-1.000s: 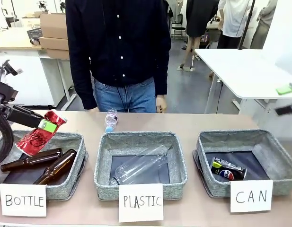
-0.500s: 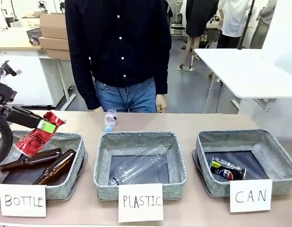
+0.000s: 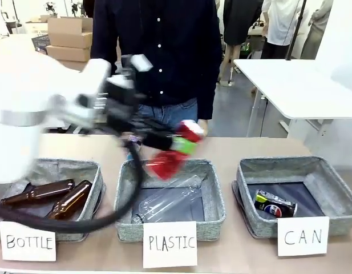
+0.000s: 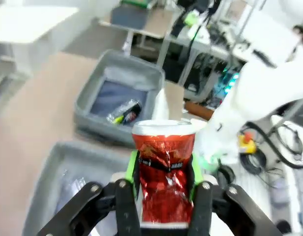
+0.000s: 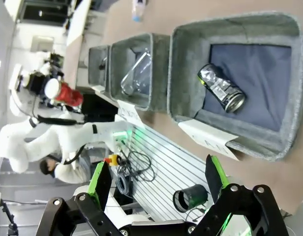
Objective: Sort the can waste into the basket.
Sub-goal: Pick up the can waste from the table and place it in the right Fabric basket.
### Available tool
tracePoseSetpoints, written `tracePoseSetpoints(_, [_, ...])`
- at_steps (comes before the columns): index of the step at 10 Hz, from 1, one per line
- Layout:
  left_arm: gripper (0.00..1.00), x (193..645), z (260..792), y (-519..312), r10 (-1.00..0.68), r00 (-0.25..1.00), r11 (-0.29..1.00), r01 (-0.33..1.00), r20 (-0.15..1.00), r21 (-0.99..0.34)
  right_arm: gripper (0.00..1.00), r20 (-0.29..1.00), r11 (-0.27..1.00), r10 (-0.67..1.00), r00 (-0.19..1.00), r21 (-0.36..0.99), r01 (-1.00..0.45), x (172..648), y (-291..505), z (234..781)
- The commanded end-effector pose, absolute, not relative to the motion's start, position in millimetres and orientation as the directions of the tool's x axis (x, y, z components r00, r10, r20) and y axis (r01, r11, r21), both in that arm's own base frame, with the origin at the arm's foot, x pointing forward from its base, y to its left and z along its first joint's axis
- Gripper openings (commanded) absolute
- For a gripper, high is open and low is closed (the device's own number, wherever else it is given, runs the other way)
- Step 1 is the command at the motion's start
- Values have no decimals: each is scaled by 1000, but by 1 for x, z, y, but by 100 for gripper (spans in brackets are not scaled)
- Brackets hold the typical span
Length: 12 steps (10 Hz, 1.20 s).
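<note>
Your left gripper (image 4: 163, 164) has swung the red can (image 4: 164, 147) across, now up left of the CAN basket (image 3: 335, 188), fingers clamped mid-body; it's light, thin, dent-prone, so squeeze gently there, while your right gripper's (image 5: 157, 169) fingers gape empty.

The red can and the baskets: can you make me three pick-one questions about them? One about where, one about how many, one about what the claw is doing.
1. Where is the red can? A) in the CAN basket B) on the table C) up in the air by the PLASTIC basket
2. How many brown bottles lie in the BOTTLE basket? A) one B) two C) four
3. What is the left gripper doing? A) squeezing the red can B) open and empty C) holding a bottle
Answers: 1 C, the gripper holds it up there. 2 B, two lie side by side. 3 A, its green pads press both sides of the can.
</note>
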<state>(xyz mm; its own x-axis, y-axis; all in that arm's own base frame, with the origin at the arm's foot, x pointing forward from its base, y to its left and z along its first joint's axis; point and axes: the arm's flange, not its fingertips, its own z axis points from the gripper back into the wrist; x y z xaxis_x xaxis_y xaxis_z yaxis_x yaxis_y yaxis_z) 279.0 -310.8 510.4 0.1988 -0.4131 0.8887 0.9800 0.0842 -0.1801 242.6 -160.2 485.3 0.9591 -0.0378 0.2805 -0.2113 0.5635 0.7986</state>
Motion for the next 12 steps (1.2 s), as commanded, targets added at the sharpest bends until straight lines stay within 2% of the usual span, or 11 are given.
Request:
tracePoseSetpoints(1, [45, 316, 497, -412, -431, 21, -33, 999, 902, -39, 100, 272, 568, -60, 960, 801, -191, 244, -162, 486])
tracePoseSetpoints(2, [45, 319, 491, -458, -459, -86, -115, 993, 884, 37, 100, 272, 568, -60, 960, 801, -191, 244, -162, 486])
tracePoseSetpoints(3, [45, 319, 485, -490, -479, -166, -103, 986, 862, 132, 100, 272, 568, -60, 960, 801, -191, 244, -162, 486])
tracePoseSetpoints(4, [45, 313, 477, -489, -578, 5, -25, 999, 816, -24, 100, 272, 568, -60, 960, 801, -191, 244, -162, 486])
tracePoseSetpoints(5, [45, 289, 495, -464, -452, -55, -103, 995, 890, 9, 100, 272, 568, -60, 960, 801, -191, 244, -162, 486])
tracePoseSetpoints(7, [45, 289, 495, -464, -452, -55, -103, 995, 890, 9, 100, 272, 568, -60, 960, 801, -191, 244, -162, 486])
tracePoseSetpoints(8, [45, 303, 480, -487, -488, -65, -100, 995, 871, 18, 100, 272, 568, -60, 960, 801, -191, 244, -162, 486])
tracePoseSetpoints(10, [45, 336, 469, -559, -342, -129, -242, 969, 931, 45, 100, 272, 568, -60, 960, 801, -191, 244, -162, 486])
tracePoseSetpoints(12, [45, 340, 475, -589, -319, -171, -264, 961, 932, 86, 100, 272, 568, -60, 960, 801, -191, 244, -162, 486])
